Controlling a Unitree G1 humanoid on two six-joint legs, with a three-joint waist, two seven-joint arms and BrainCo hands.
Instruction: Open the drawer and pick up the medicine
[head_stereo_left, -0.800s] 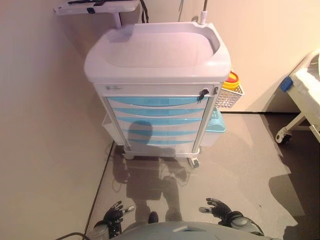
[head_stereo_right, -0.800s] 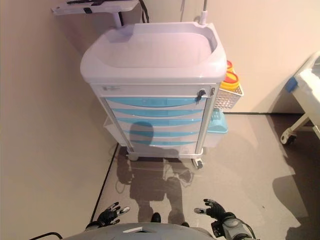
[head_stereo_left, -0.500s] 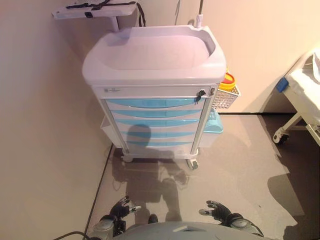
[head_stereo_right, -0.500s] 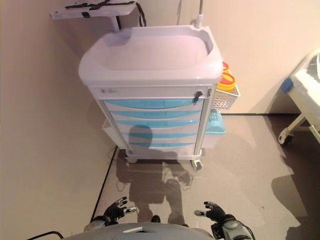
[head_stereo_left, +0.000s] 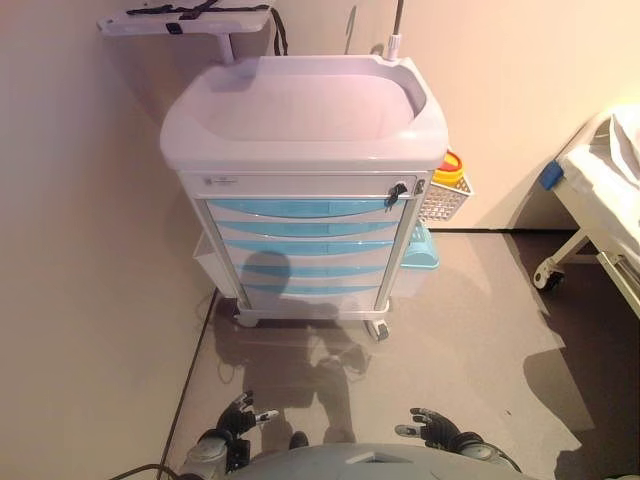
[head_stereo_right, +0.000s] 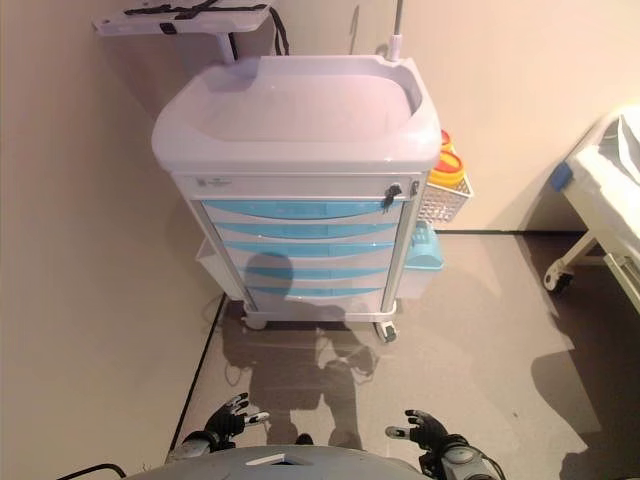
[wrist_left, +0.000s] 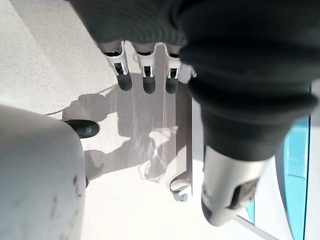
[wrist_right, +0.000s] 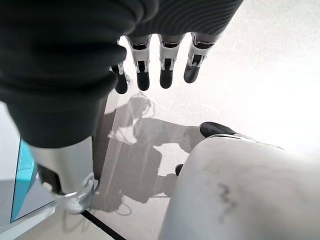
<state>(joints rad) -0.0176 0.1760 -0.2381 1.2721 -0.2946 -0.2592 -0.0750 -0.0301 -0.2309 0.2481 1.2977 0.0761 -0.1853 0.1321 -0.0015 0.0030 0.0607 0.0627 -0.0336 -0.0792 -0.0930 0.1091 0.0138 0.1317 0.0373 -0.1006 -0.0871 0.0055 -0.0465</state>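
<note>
A white medical cart (head_stereo_left: 300, 130) with several light-blue drawers (head_stereo_left: 305, 208) stands against the wall ahead. All drawers are shut, and a small key lock (head_stereo_left: 398, 190) sits at the top right of the drawer front. No medicine shows. My left hand (head_stereo_left: 238, 422) hangs low at the bottom left, fingers straight and empty. It also shows in the left wrist view (wrist_left: 145, 65). My right hand (head_stereo_left: 432, 428) hangs low at the bottom right, open and empty. It also shows in the right wrist view (wrist_right: 162, 55). Both hands are far short of the cart.
A white wire basket (head_stereo_left: 443, 200) with a yellow and red container (head_stereo_left: 450, 168) hangs on the cart's right side, above a light-blue bin (head_stereo_left: 420, 250). A side shelf (head_stereo_left: 180, 20) sticks out at the cart's back left. A wheeled bed (head_stereo_left: 590, 200) stands at the right. The wall runs along the left.
The whole picture has shifted, so the camera has moved. The cart sits a little further left and lower in view. Both hands stay low and open.
</note>
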